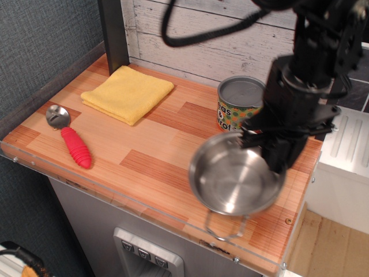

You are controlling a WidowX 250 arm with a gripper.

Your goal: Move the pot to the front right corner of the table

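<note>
The shiny steel pot (233, 180) is at the front right of the wood-plank table (150, 151), its wire loop handle (225, 227) pointing toward the front edge. I cannot tell whether it rests on the table or hangs just above it. My black gripper (271, 151) comes down from the upper right and is shut on the pot's far right rim. The fingertips are partly hidden behind the rim.
A tin with a green-orange dotted label (241, 106) stands just behind the pot. A folded yellow cloth (128, 93) lies at the back left. A spoon with a red handle (71, 142) lies at the front left. The clear edge strip (144, 210) runs along the front.
</note>
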